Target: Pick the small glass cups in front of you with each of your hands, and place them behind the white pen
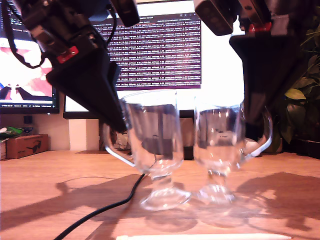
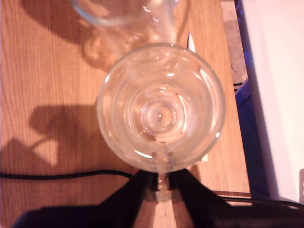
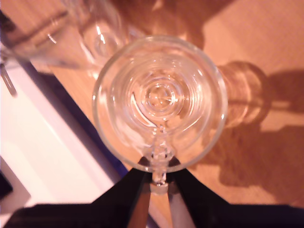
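Two clear glass footed cups are held side by side just above the wooden table (image 1: 45,175). My first gripper (image 1: 120,122) (image 2: 161,183) is shut on the handle of the cup (image 1: 152,135) (image 2: 160,107) at the exterior view's left. My second gripper (image 1: 251,117) (image 3: 160,178) is shut on the handle of the cup (image 1: 217,137) (image 3: 159,102) at the exterior view's right. Both bases look tilted and raised off the tabletop. The white pen (image 1: 200,236) lies along the exterior view's bottom edge, nearer the camera than the cups. Its tip (image 2: 190,42) shows past the first cup.
A black cable (image 1: 100,212) (image 2: 61,175) runs across the table toward the first cup's base. A monitor (image 1: 150,50) stands behind the cups. A cardboard box (image 1: 25,145) sits at the exterior view's left and a plant (image 1: 300,100) at its right. A white, blue-edged surface (image 2: 270,95) borders the table.
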Tool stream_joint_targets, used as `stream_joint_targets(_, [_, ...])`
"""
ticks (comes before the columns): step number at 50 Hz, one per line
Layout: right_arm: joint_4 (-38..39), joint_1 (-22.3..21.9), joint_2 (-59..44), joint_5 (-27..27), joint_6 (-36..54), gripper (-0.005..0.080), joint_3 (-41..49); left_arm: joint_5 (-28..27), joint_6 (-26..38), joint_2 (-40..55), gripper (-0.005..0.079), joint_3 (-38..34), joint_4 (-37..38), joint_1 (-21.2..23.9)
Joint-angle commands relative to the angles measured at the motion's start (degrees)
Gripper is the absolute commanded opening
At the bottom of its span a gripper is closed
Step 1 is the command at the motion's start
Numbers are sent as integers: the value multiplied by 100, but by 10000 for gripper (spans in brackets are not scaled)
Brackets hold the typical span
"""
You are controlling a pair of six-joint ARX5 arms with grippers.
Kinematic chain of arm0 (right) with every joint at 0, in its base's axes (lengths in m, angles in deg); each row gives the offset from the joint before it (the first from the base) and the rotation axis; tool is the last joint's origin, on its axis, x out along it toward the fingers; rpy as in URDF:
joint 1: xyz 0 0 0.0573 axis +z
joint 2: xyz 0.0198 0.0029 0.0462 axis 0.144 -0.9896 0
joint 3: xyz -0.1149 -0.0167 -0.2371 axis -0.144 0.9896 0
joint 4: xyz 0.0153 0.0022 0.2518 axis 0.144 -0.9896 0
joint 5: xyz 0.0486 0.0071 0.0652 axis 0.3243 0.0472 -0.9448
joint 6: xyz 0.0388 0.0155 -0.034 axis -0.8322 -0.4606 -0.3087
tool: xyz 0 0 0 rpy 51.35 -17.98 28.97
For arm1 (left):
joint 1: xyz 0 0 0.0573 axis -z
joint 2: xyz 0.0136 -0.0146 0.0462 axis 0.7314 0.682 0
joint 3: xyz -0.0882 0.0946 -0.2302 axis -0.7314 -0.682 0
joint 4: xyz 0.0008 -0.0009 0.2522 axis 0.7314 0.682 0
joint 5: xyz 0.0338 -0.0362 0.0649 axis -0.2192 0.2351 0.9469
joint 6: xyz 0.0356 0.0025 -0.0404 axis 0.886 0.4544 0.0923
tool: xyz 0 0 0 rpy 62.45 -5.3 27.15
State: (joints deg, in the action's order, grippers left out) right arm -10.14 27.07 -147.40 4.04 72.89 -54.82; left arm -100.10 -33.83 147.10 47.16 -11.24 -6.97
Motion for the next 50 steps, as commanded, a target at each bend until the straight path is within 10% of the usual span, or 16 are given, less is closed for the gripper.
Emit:
stream_joint_targets(1, [81, 35, -35, -39, 9, -13, 50, -72, -37, 28, -24, 57, -72, 26])
stream_joint_targets(28, [219, 35, -35, 173, -7, -9, 55, -63, -37, 173, -24, 57, -66, 28])
stream_joint_targets(50, [177, 37, -35, 155, -216, 218, 55, 20, -37, 175, -24, 57, -146, 26])
